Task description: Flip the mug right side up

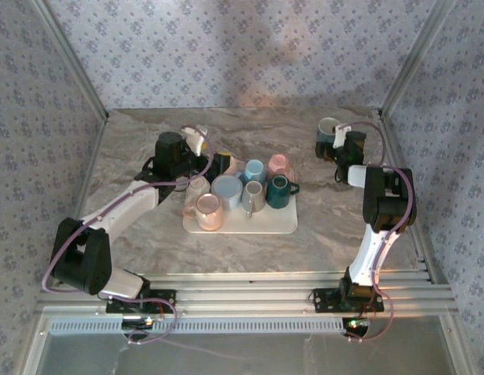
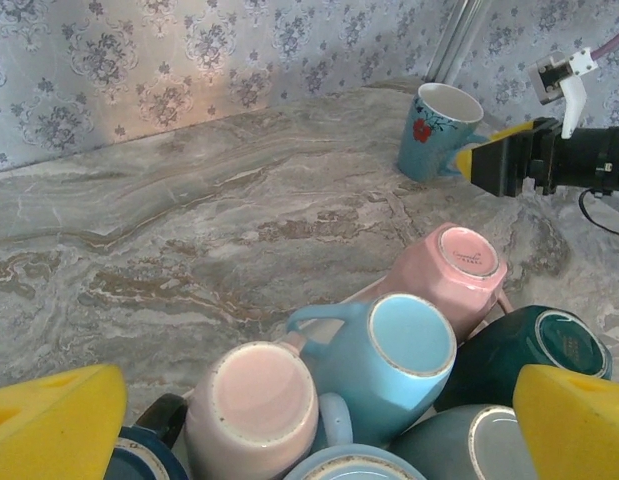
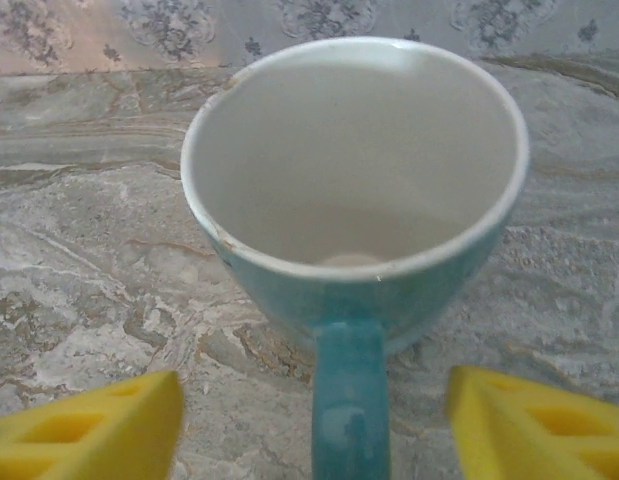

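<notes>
A teal mug (image 1: 328,130) with a white inside and a red flower stands upright on the marble table at the far right. From the left wrist view the mug (image 2: 439,130) shows its mouth facing up. My right gripper (image 1: 340,144) is right in front of it. In the right wrist view the mug (image 3: 354,180) is close up, its handle (image 3: 349,400) pointing at the camera. The right gripper (image 3: 314,430) is open, and its yellow fingers (image 3: 89,430) stand clear on both sides of the handle. My left gripper (image 2: 314,430) is open above the tray's mugs, holding nothing.
A white tray (image 1: 281,223) in the table's middle holds several mugs. Seen bottom up are a pale pink one (image 2: 254,400), a light blue one (image 2: 409,350), a pink one (image 2: 459,265) and a dark green one (image 2: 549,345). Patterned walls enclose the table.
</notes>
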